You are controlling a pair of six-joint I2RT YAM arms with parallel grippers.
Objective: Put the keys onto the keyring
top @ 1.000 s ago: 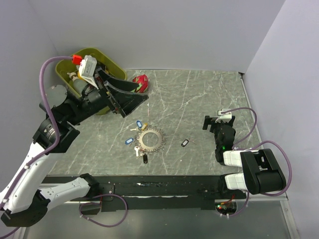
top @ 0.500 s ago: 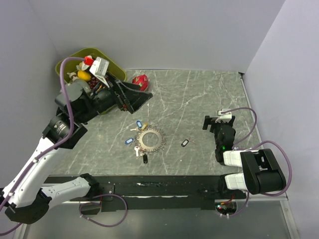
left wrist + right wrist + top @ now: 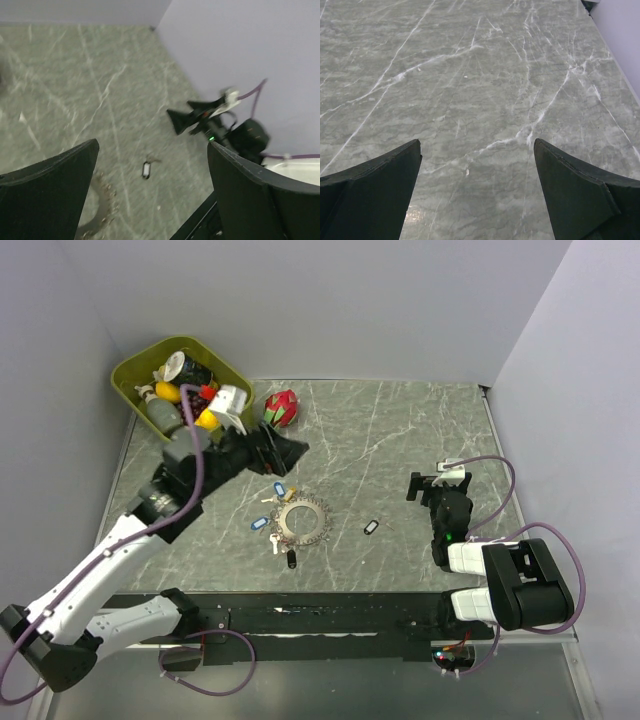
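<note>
**Centre-left of the grey-green marbled table (image 3: 400, 430):** large thin silvery-brass toothed metal keyring (image 3: 303, 522), flat on the surface. Small metal keys with plastic tags (image 3: 279, 488) scattered just beside its rim (blue tags on the far-left side, a black one at the near edge).

**Apart to the right:** one black-tagged key with a white window (image 3: 371, 527), alone.

**Handling, as judged:** light, stiff, slippery and low-lying; probably best pinched across the plastic tag, not the thin blade.

**Left gripper (image 3: 292, 459):** jaws wide, empty, hovering just beyond the ring.

**Right gripper (image 3: 425, 481):** jaws wide, empty, well apart from every key.

**Room:** ample around the lone key, tight about the ring. Olive-green plastic bin (image 3: 135, 370) and red-green rounded object (image 3: 283, 407) near the far-left corner. Pale lilac walls (image 3: 350, 300) at left, back and right.
</note>
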